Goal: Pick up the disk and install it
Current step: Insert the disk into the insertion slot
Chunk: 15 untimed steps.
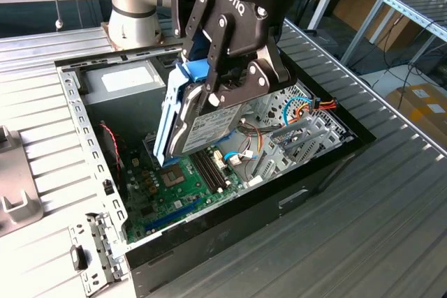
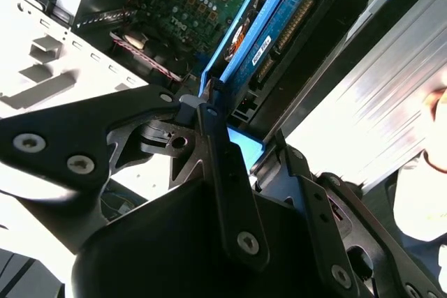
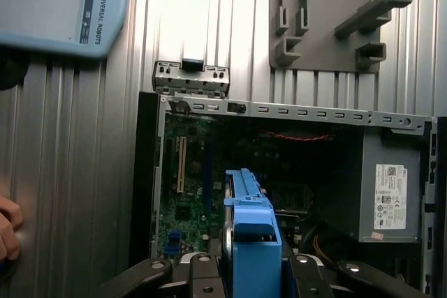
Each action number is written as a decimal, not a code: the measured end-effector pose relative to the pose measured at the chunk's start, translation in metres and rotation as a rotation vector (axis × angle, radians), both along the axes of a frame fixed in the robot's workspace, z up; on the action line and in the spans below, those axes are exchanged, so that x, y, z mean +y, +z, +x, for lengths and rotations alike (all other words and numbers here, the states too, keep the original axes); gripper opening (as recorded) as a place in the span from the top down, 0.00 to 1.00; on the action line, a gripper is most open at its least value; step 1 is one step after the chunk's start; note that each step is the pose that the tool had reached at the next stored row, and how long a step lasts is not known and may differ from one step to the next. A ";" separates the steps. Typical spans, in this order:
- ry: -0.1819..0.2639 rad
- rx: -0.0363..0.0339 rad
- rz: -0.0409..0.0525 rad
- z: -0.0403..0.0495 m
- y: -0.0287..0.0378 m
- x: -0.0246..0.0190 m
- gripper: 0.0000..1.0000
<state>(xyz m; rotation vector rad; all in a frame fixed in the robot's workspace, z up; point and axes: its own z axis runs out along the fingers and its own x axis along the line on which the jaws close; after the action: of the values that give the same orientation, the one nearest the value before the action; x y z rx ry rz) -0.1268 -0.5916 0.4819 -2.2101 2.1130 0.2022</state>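
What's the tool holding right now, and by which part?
The disk, clamped in the tool by its upper end next to the blue rail, tilted on edge above the computer case.

Disk [image 1: 204,129] in pincer [image 1: 225,94] above case [image 1: 230,232]

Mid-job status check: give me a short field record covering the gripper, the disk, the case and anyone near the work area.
gripper: gripper shut on the disk
disk pose: on edge, tilted, blue rail facing the exterior view's left
disk location: above the open computer case, over the motherboard
installed: not yet seated; cannot tell whether it touches anything below
power supply: power supply in a corner of the case
person: hand on the table beside the case, in the first wrist view
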 end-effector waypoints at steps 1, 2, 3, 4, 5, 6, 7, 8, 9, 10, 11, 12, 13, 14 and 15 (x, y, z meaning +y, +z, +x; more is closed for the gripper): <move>0.000 0.0000 0.0000 0.0006 -0.0002 0.0000 0.63; 0.000 0.0000 0.0000 0.0010 -0.0004 -0.0001 0.63; 0.000 0.0000 0.0000 0.0014 -0.0005 -0.0001 0.63; 0.000 0.0000 -0.0001 0.0019 -0.0006 -0.0001 0.63; 0.000 0.0000 -0.0001 0.0045 -0.0016 -0.0003 0.63; 0.000 0.0000 -0.0002 0.0048 -0.0018 -0.0004 0.63; 0.000 0.0001 -0.0003 0.0052 -0.0019 -0.0004 0.63; 0.000 0.0000 -0.0002 0.0056 -0.0021 -0.0005 0.63; 0.000 0.0000 -0.0002 0.0059 -0.0022 -0.0005 0.63; 0.000 0.0000 -0.0003 0.0063 -0.0024 -0.0005 0.63; 0.000 0.0000 -0.0003 0.0066 -0.0025 -0.0006 0.63; 0.000 0.0000 -0.0004 0.0070 -0.0026 -0.0006 0.63; 0.000 0.0000 -0.0004 0.0073 -0.0027 -0.0006 0.63; 0.000 0.0001 -0.0004 0.0078 -0.0030 -0.0007 0.63; 0.000 0.0001 -0.0004 0.0083 -0.0031 -0.0008 0.63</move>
<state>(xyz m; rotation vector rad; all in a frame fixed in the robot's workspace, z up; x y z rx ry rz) -0.1185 -0.5925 0.4788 -2.2104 2.1133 0.2018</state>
